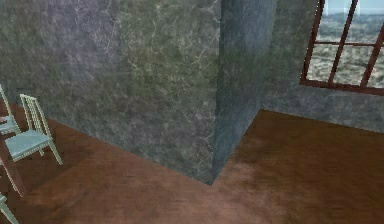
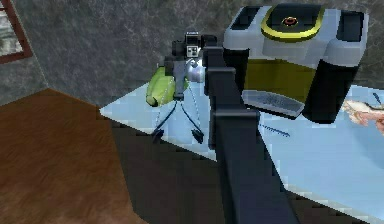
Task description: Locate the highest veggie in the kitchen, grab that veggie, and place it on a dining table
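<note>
I am standing beside the robot, and its dark arm (image 2: 240,150) is reaching out over a pale blue table (image 2: 330,160). At the arm's far end the gripper (image 2: 176,130) is pointing its two thin fingers down toward the tabletop. Just left of the gripper's body a small yellow-green thing (image 2: 157,85) is showing, long and rounded, which I am taking for the veggie. It is sitting near the table's far left edge, against the grey wall. I cannot tell whether it is resting on the table or hanging from the gripper. So I cannot tell what the pincer has hold of, if anything, nor how its fingers are set.

To the right, a bulky yellow, white and black machine (image 2: 290,60) is standing on the same table, close to the gripper.

I am judging the veggie to be light, fairly firm and smooth-skinned, so likely to slip or roll. The safest hold would be across its middle, the narrow way, with gentle pressure.

Ahead of the robot a marbled wall corner (image 1: 150,70) is rising, with white chairs (image 1: 30,135) at the left.
</note>
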